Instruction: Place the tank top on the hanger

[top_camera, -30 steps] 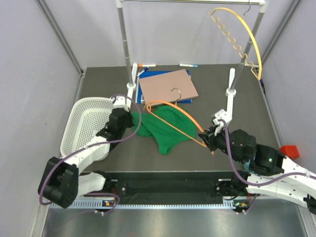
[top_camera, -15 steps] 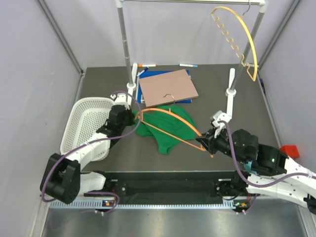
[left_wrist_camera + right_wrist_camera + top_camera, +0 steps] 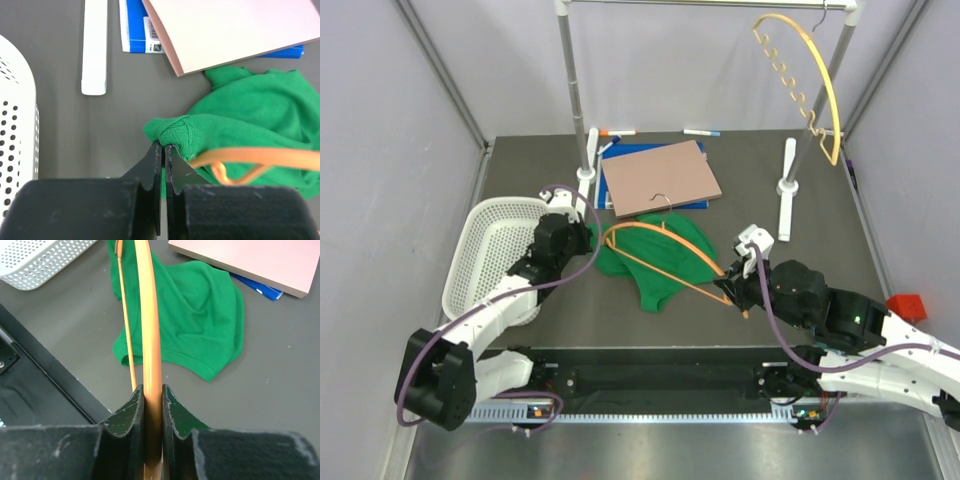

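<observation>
The bright green tank top (image 3: pixel 655 262) lies crumpled on the dark table, also in the left wrist view (image 3: pixel 250 110) and the right wrist view (image 3: pixel 200 315). My left gripper (image 3: pixel 588 240) is shut on a bunched edge of it (image 3: pixel 172 131). The thin orange hanger (image 3: pixel 670 235) lies tilted over the top, its metal hook (image 3: pixel 665 196) toward the pink board. My right gripper (image 3: pixel 732 284) is shut on the hanger's right arm (image 3: pixel 150 340). The hanger's left end (image 3: pixel 235 167) sits on the fabric beside my left fingers.
A white mesh basket (image 3: pixel 490 250) stands at the left. A pink board (image 3: pixel 660 175) on a blue book lies behind the top. A rack with white feet (image 3: pixel 785 190) carries a yellower notched hanger (image 3: pixel 820 90). A red block (image 3: pixel 907 305) sits at the right.
The right gripper has moved left and nearer with the hanger, swinging its left end over the top. The left gripper has stayed nearly in place with the fabric edge.
</observation>
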Robot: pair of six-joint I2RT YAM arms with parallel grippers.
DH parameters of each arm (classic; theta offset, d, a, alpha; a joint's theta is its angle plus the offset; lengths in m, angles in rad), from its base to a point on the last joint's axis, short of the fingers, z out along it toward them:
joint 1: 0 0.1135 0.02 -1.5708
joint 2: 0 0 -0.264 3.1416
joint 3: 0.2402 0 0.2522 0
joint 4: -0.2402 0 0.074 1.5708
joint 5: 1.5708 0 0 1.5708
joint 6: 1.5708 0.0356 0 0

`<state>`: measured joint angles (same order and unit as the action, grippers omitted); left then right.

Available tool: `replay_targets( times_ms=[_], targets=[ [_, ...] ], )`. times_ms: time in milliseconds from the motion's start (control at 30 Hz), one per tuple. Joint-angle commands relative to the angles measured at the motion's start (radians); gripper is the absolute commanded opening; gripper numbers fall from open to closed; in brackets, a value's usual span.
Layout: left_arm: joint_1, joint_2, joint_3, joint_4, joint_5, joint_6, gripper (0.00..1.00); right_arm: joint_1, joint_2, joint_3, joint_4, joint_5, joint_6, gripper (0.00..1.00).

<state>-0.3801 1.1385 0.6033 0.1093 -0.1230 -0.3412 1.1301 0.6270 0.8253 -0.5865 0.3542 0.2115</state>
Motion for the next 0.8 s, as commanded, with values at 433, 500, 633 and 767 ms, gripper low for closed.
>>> replay_targets(
  times_ms=[433,500,633,767],
  targets=[
    [0.006,-0.121,0.010,-0.092,0.052,-0.005,0.00,0.016,0.005,0.009,0.088,0.098,-0.024,0.00],
    [0.004,-0.125,0.012,-0.085,0.087,-0.015,0.00,0.016,0.008,-0.002,0.103,0.089,-0.027,0.00],
    [0.004,-0.117,0.053,-0.066,0.183,-0.039,0.00,0.020,0.026,-0.061,0.200,0.057,-0.024,0.00],
    [0.004,-0.089,0.111,-0.056,0.230,-0.055,0.00,0.036,0.049,-0.126,0.322,0.025,-0.011,0.00]
  ],
)
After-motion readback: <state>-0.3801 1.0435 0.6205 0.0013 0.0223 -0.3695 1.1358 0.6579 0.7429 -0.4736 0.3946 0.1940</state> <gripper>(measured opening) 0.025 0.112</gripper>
